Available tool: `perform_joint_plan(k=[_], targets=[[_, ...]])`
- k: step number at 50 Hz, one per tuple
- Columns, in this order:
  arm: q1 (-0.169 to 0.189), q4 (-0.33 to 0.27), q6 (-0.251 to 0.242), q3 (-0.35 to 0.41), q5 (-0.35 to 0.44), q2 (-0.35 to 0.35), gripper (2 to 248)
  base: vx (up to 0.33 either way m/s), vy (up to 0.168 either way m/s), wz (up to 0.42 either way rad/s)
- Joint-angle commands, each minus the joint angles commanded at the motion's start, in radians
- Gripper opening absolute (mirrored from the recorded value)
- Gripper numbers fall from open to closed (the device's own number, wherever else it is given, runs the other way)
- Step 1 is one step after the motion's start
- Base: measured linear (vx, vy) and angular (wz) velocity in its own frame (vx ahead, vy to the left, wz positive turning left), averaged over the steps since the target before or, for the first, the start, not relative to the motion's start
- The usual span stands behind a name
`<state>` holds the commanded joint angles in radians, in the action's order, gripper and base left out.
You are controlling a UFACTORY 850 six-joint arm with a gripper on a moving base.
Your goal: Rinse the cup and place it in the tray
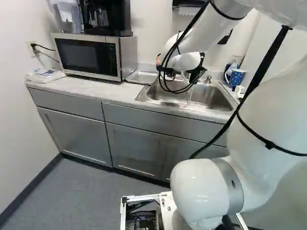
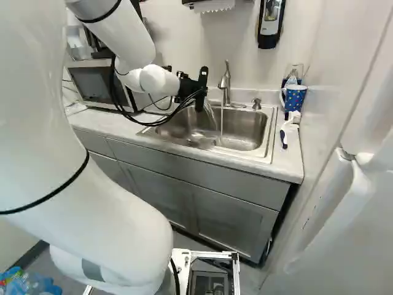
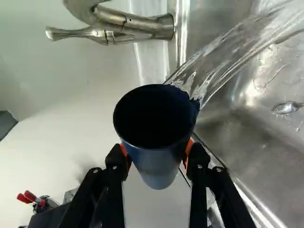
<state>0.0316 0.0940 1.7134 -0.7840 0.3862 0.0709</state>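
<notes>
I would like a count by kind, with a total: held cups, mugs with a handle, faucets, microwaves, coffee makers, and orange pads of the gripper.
Held cups: 1
Mugs with a handle: 1
Faucets: 1
Microwaves: 1
Coffee makers: 1
Orange pads: 2
Total: 7

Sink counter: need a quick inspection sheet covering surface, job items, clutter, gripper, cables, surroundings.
Surface: light counter with inset steel sink, water in the basin.
Job items: dark blue cup in the gripper, water spilling from its mouth; faucet running; metal tray between sink and microwave.
Clutter: patterned blue mug and brush beside the sink.
Gripper: shut on cup, orange pads either side.
Cables: black cables along the arm, loops hanging near the gripper.
Surroundings: wall soap dispenser.
</notes>
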Motion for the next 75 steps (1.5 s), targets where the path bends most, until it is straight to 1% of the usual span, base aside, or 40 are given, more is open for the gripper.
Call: perform_joint_plan(k=[1, 75], targets=[[0.0, 0.0, 0.011, 0.0, 0.0, 0.0, 124, 0.0, 0.0, 0.0], [0.0, 0.0, 0.011, 0.0, 0.0, 0.0, 124, 0.0, 0.0, 0.0]])
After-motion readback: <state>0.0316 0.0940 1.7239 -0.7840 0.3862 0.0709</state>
